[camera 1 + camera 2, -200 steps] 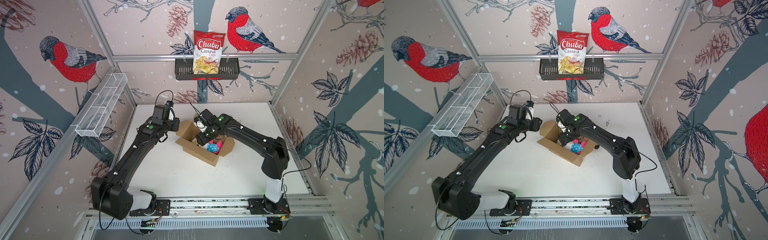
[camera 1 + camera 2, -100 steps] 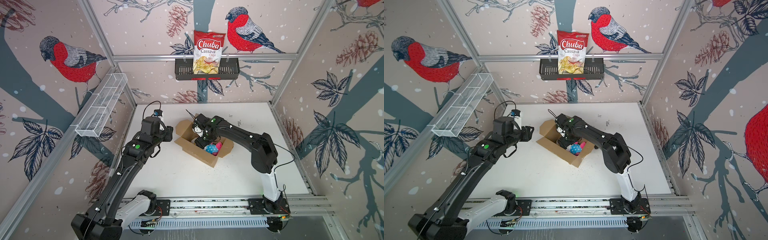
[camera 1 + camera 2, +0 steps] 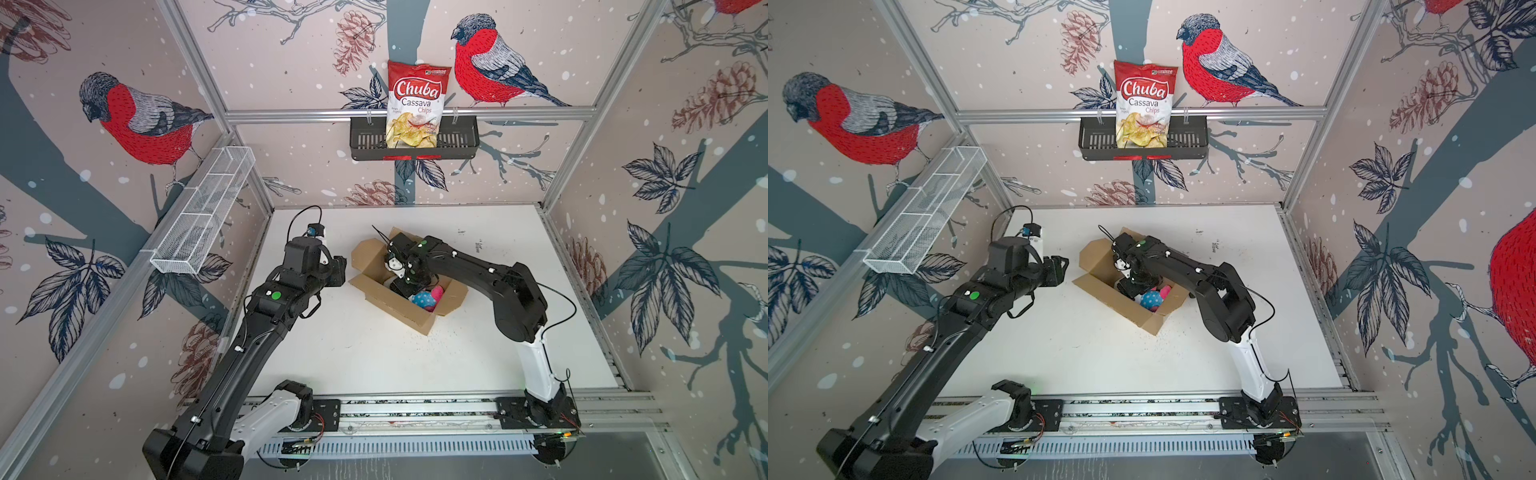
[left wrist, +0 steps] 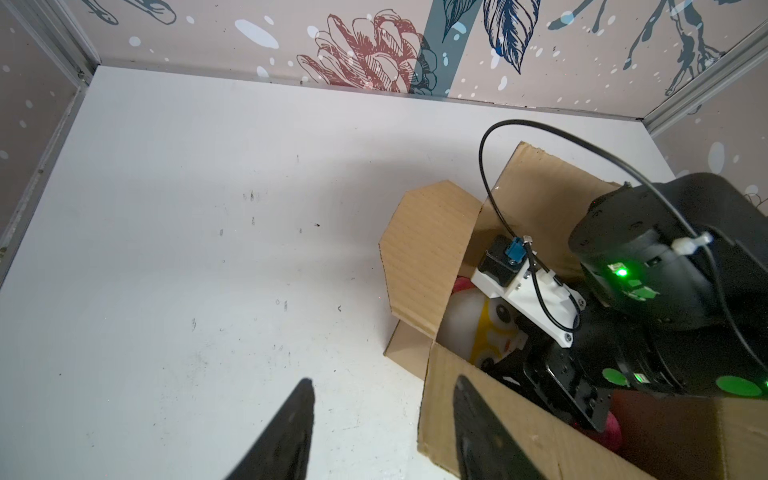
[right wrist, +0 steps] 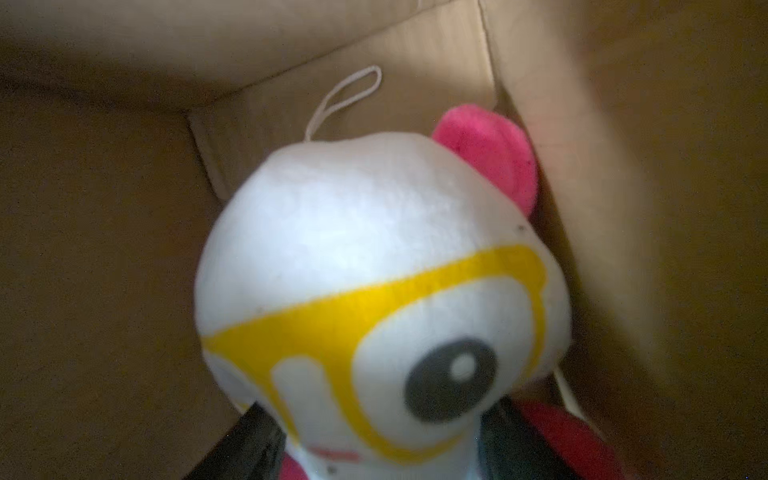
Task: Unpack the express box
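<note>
Compared with a second ago, the left gripper [image 4: 382,380] is seen drawn back from the express box [image 3: 395,307], which stands open-flapped near the middle of the table [image 3: 374,365]. The right gripper [image 5: 376,415] is sunk deeper inside the box and narrowed, so removal of a first item is judged to be starting. The left jaws are held spread and empty just beside a corner of the box, whereas the right fingers [image 5: 249,440] are still open on both sides of the white plush toy [image 5: 374,232] lying in the box.
</note>
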Available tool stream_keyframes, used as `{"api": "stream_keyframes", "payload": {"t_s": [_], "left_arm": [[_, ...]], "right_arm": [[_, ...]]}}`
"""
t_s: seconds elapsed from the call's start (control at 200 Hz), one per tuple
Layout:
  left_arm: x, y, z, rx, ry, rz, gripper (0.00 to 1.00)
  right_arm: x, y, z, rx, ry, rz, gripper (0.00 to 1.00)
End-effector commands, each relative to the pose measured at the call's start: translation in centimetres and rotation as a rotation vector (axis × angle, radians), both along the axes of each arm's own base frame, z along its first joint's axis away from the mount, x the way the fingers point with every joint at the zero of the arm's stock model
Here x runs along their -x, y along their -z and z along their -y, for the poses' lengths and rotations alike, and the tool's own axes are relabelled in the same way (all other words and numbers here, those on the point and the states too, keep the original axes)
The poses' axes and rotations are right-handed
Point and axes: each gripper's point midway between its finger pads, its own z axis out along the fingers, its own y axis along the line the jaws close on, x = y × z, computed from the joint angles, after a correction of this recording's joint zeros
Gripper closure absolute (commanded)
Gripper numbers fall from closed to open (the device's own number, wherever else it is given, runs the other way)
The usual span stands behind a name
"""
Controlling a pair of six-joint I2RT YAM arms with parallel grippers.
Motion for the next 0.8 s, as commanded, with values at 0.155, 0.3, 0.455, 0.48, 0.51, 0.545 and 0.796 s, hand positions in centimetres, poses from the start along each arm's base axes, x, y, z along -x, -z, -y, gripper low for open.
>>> {"api": "stream_keyframes", "payload": {"t_s": [0.155,0.3,0.455,0.48,0.51,0.545,0.796], "left_arm": [[0.2,0.4,1.0,0.043,0.044,-0.014,0.35],[0.2,0.8,1.7,0.065,0.069,-0.024,0.3],[0.0,1.2,2.0,0.083,0.077,-0.031,0.28],[0.0,1.2,2.1,0.085,0.078,-0.032,0.28],[-0.1,1.3,2.2,0.088,0.082,-0.033,0.28],[-0.2,1.3,2.2,0.09,0.083,-0.032,0.28],[-0.7,1.4,3.1,0.115,0.114,-0.032,0.28]], "right_arm": [[-0.4,0.1,0.0,0.0,0.058,-0.006,0.73],[-1.0,-2.2,-0.5,-0.043,0.077,0.023,0.81],[-1.2,-4.9,-1.0,-0.094,0.09,0.049,0.87],[-1.3,-5.4,-1.1,-0.102,0.09,0.053,0.87],[-1.2,-5.9,-1.2,-0.113,0.091,0.057,0.88],[-1.3,-6.5,-1.3,-0.127,0.095,0.063,0.89],[-1.4,-9.9,-1.7,-0.198,0.102,0.1,0.91]]}}
